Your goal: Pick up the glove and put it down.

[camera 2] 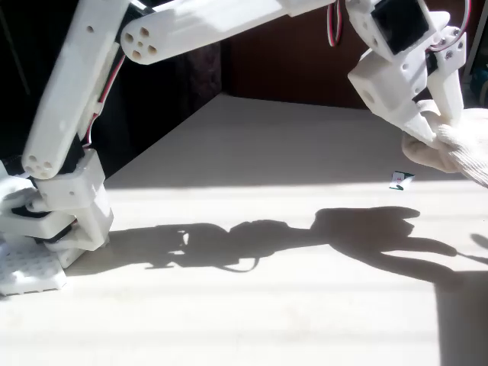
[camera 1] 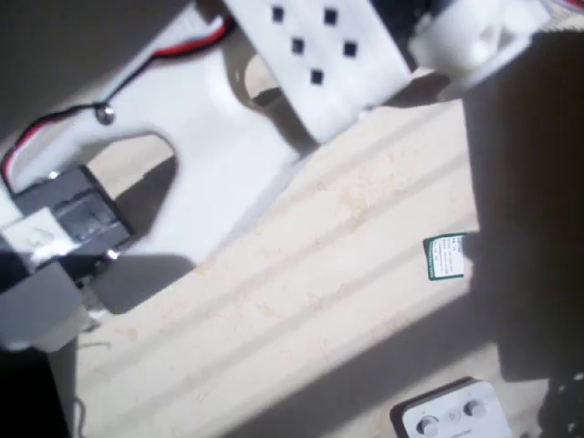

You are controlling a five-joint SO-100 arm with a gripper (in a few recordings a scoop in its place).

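In the fixed view, the cream fabric glove [camera 2: 462, 149] hangs at the right edge, lifted well above the sunlit table. My white gripper [camera 2: 436, 131] is shut on the glove's left end, with fabric bunched around its fingers. The rest of the glove runs out of the picture to the right. The shadows of the arm and the glove fall on the table below. In the overhead view my arm's white links [camera 1: 310, 50] and a dark servo [camera 1: 68, 219] cross the upper left.
A small green-and-white card [camera 1: 445, 256] [camera 2: 399, 180] lies on the table beneath and behind the gripper. A white box with round knobs [camera 1: 452, 415] sits at the overhead view's bottom edge. The arm's base [camera 2: 46, 229] stands at the left.
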